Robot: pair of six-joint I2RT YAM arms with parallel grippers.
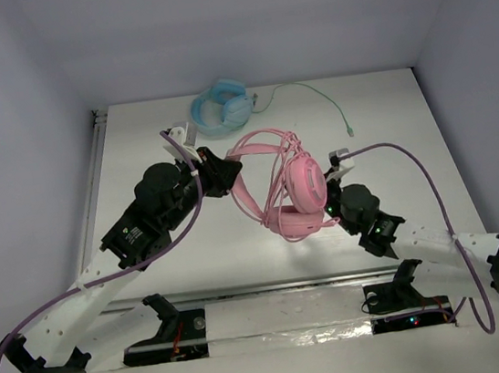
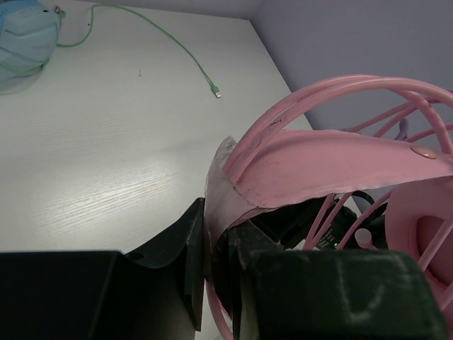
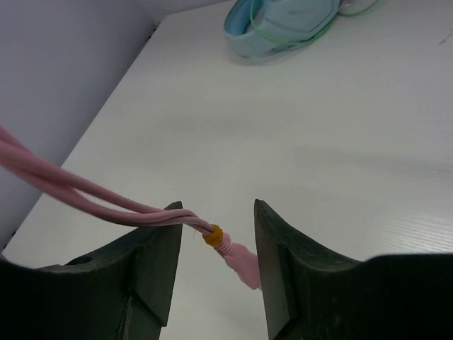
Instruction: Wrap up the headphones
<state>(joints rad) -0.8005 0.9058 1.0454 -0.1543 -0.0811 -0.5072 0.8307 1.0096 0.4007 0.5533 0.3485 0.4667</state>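
Left gripper (image 2: 216,280) clamps headphones (image 1: 301,189) headband; right gripper (image 3: 218,241) agape around cable plug (image 3: 239,263); ear cup cropped in left wrist view.

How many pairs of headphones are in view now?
2. The pink headphones are mid-table, their headband clamped in the left gripper; the light blue headphones lie at the far edge. None seem hidden.

The pink headphones (image 1: 304,185) (cable looped over them) sit mid-table, the left gripper (image 1: 228,173) at their headband. Light blue headphones (image 1: 222,108) lie beyond.
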